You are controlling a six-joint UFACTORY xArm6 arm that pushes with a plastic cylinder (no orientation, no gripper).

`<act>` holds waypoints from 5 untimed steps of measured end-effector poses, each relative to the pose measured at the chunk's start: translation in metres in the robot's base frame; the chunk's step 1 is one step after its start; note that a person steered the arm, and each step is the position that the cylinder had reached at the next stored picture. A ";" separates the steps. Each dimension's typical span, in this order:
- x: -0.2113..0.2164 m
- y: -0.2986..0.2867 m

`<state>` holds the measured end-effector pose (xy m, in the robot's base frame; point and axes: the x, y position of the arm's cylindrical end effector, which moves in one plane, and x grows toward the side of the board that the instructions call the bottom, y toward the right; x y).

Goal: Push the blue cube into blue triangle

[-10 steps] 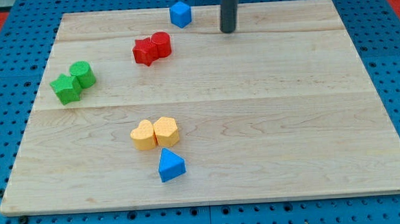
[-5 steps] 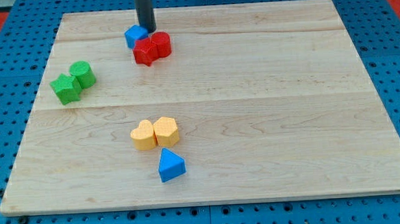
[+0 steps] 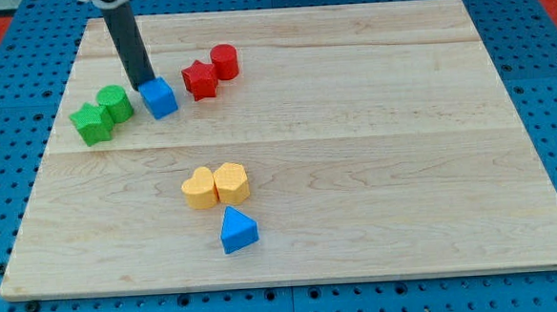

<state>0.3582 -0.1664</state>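
The blue cube (image 3: 160,97) sits on the wooden board in the upper left part, between the green blocks and the red blocks. My tip (image 3: 145,84) touches the cube's upper left side; the dark rod leans up toward the view's top left. The blue triangle (image 3: 237,230) lies low on the board, left of centre, just below the two yellow blocks and far below the cube.
A red star-shaped block (image 3: 200,79) and a red cylinder (image 3: 224,60) sit right of the cube. A green star-shaped block (image 3: 92,124) and green cylinder (image 3: 115,102) sit to its left. Two yellow blocks (image 3: 215,185) stand just above the triangle.
My tip swept from the top right to the left and down, pushing the blue cube from the top edge past the red blocks. The red star-shaped block shifted slightly away from the red cylinder.
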 end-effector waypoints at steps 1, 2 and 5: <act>0.013 0.027; 0.030 0.045; 0.072 0.069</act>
<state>0.4300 -0.0972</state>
